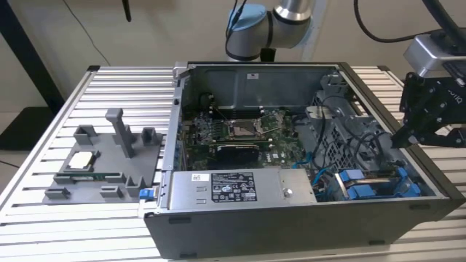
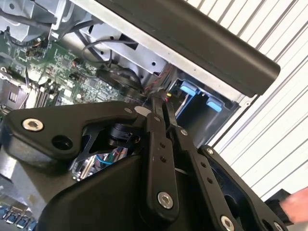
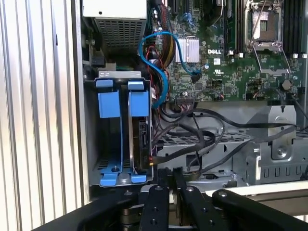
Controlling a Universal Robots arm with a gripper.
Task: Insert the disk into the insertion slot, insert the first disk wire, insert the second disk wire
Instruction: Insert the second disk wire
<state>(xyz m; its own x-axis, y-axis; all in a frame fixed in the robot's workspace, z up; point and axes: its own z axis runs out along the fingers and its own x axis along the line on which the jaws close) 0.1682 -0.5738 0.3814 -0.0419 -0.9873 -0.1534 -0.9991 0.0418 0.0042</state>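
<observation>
One robot hand (image 2: 162,102) hung over the open computer case (image 1: 291,229), its two fingers nearly closed; whether a thin wire sat between them could not be told. In the first wrist view the disk (image 3: 143,139) stood on edge in the insertion slot (image 3: 118,74), apparently seated. Wiring seemed the step in hand: a plug would need squaring to the disk's edge, clear of the black cables (image 3: 185,144) just beside, then a straight, gentle push.
</observation>
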